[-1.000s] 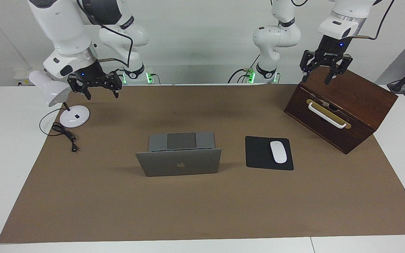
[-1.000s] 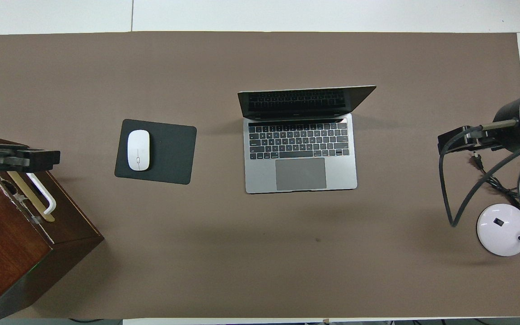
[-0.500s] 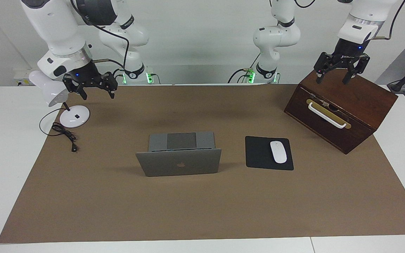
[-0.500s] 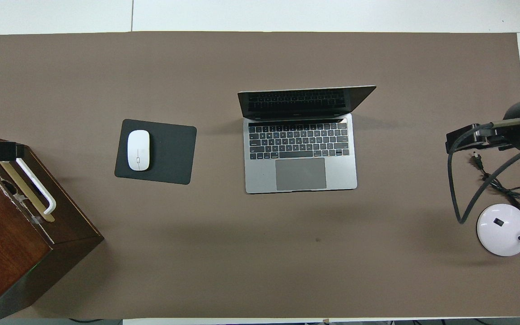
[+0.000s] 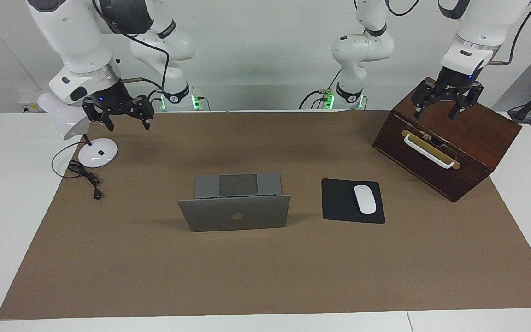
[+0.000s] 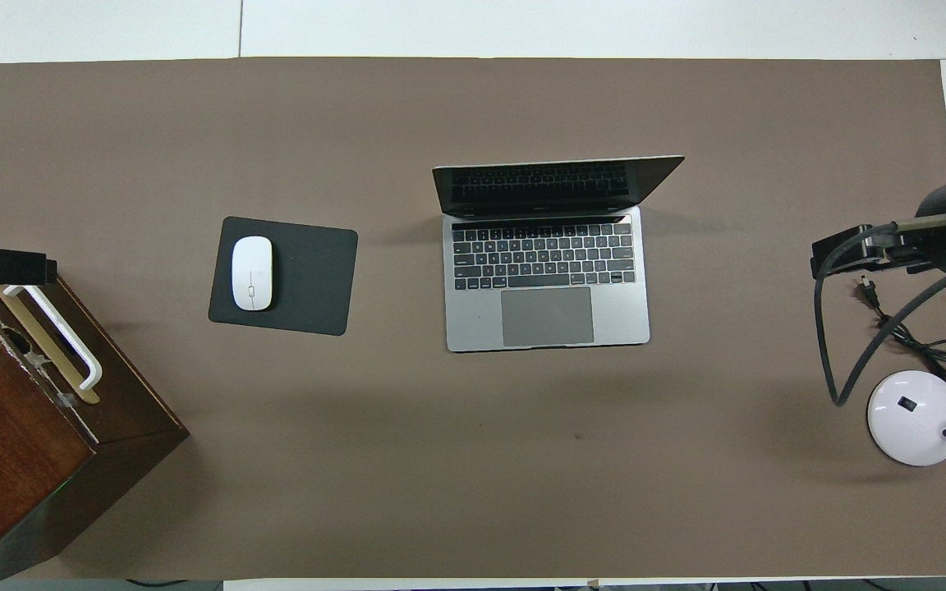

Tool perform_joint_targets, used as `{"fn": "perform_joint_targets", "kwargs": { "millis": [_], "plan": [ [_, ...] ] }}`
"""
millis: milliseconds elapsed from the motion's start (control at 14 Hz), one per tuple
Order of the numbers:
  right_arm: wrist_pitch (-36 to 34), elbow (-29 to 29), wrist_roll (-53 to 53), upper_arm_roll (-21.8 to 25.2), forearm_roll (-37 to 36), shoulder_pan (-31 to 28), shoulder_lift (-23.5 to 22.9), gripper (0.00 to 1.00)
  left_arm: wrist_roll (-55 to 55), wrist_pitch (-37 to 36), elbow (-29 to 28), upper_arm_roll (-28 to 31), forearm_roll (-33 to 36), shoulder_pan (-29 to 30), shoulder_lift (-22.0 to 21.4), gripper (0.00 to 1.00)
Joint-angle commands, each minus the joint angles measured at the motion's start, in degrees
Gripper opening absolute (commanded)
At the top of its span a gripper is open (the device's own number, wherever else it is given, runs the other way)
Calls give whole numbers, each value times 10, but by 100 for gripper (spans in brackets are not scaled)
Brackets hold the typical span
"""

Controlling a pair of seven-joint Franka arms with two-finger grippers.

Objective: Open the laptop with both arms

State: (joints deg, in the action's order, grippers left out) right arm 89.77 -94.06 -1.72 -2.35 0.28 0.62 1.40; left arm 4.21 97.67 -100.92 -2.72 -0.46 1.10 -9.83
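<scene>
1. The thin silver-grey metal laptop (image 5: 234,203) sits open in the middle of the brown table mat (image 5: 265,276), its lid upright with the dark apple logo turned away from the robots and the grey keyboard deck toward them.
2. Beside it, toward the left arm's end, lies a black rectangular mouse pad (image 5: 339,203) carrying a white oval mouse (image 5: 365,199).
3. Nearer the robots at that end stands a dark brown wooden box (image 5: 450,138) with a white handle.
4. The left gripper (image 5: 438,113) hangs over this box, fingers spread apart, holding nothing.
5. The right gripper (image 5: 127,123) hangs over the mat beside a white desk lamp (image 5: 96,154), fingers likewise apart and empty.
</scene>
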Motion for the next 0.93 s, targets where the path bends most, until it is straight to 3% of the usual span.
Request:
{"fn": "perform_joint_targets", "kwargs": {
  "millis": [0, 286, 857],
  "plan": [
    [-13, 8, -2, 4, -2, 4, -3, 100, 5, -34, 11, 0, 12, 2, 2, 100],
    [-13, 8, -3, 4, -2, 4, -3, 100, 10, -35, 14, 34, 12, -19, 16, 100],
    [-11, 8, -3, 3, -2, 4, -3, 100, 10, -50, 14, 26, 12, -12, 16, 100]
  ]
}}
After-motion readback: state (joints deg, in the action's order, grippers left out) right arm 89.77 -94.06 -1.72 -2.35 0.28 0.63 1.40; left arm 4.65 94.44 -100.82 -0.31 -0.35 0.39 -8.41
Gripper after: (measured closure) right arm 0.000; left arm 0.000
